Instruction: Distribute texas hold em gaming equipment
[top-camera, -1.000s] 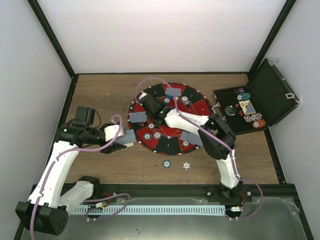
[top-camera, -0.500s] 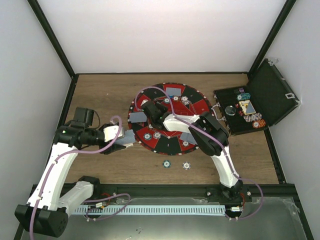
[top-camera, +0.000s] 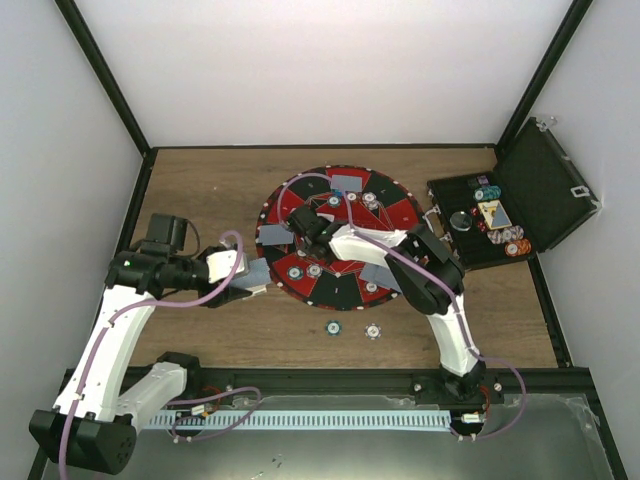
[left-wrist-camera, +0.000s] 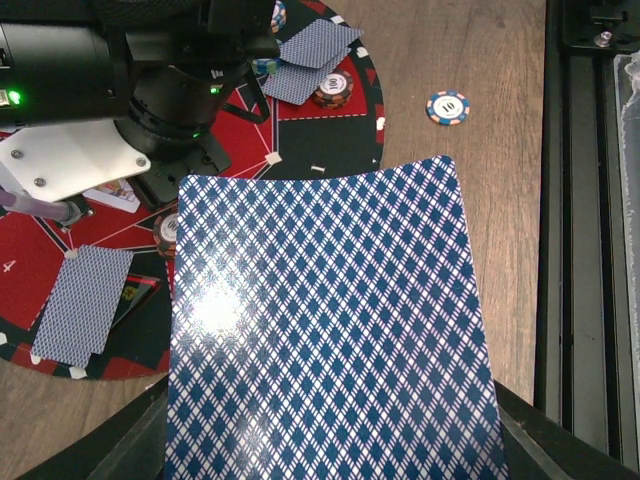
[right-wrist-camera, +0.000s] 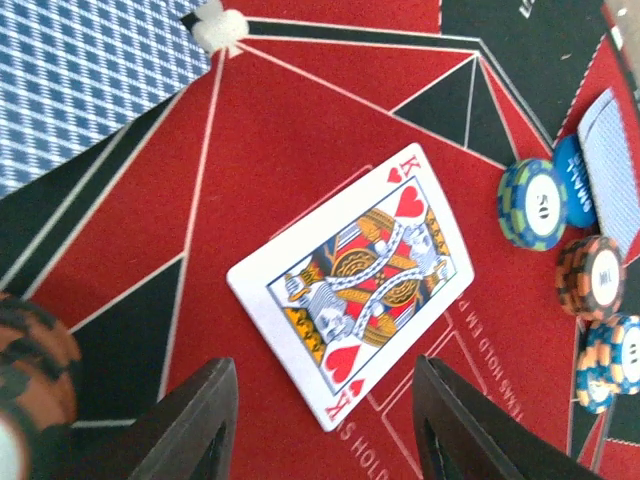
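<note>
A blue-backed deck of cards fills the left wrist view. My left gripper (top-camera: 250, 275) is shut on it at the left edge of the round red-and-black mat (top-camera: 335, 290), and the deck hides the fingertips. My right gripper (right-wrist-camera: 330, 430) hangs open low over the mat's middle (top-camera: 312, 228). A face-up king of hearts (right-wrist-camera: 350, 295) lies flat on the red felt between its fingers (right-wrist-camera: 200, 420), touching neither. Beside it are a teal chip (right-wrist-camera: 530, 203), a blue button disc (right-wrist-camera: 578, 195) and a brown chip (right-wrist-camera: 598, 275).
More face-down cards (top-camera: 347, 183) and chips lie around the mat's sectors. Two loose chips (top-camera: 332, 327) (top-camera: 372, 330) sit on the wood in front of the mat. The open black case (top-camera: 540, 190) with chips stands at the right.
My right gripper has opened and the king of hearts now lies free on the mat. It has also drifted slightly toward the mat's centre. The left arm has held still with its deck of cards.
</note>
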